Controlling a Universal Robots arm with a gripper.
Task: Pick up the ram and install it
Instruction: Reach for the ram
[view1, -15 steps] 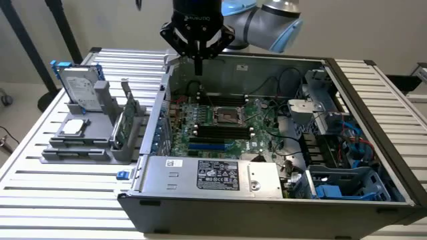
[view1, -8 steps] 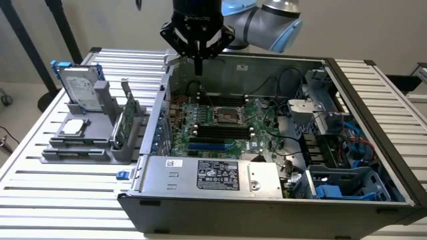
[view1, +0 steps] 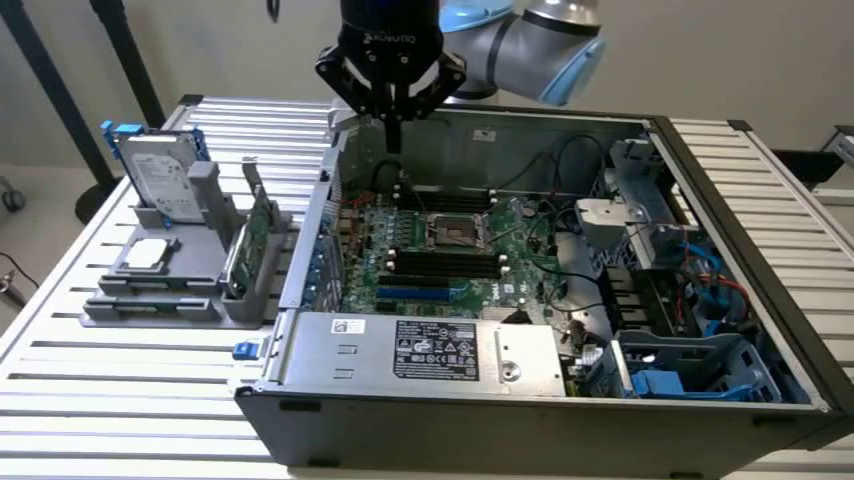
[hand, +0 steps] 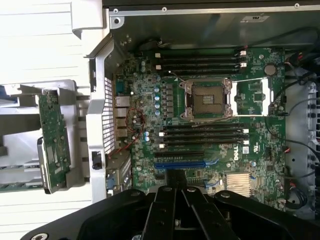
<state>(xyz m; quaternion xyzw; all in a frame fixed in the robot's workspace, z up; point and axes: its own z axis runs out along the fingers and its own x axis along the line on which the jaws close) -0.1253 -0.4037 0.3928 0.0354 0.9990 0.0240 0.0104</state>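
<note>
The name DELL (hand: 234, 155) stood in white on the green motherboard (hand: 250, 100), lying sideways beside the lower bank of black slots (hand: 202, 135). The power supply (view1: 534, 360) along the case's near wall carried a black label (view1: 437, 352) of white print and a white barcode sticker (view1: 350, 325), both too fine to read. The white lettering on the arm's tool body read ROBOTIQ, upside down.

The gripper (view1: 395, 140) hung above the open computer case (view1: 534, 430), close to its far wall, with its fingers pressed together and nothing seen between them. A thin green strip, apparently the ram (hand: 20, 188), lay in the grey holder (view1: 160, 312) outside the case, toward the bench's edge at the exterior view's left and well apart from the gripper. That holder also carried an upright hard drive in a blue frame (view1: 160, 175) and a green expansion card (view1: 247, 250).

The bench (view1: 120, 400) was made of silvery slatted rails. Behind it were a plain pale wall (view1: 747, 60) and black stand legs (view1: 54, 80).
</note>
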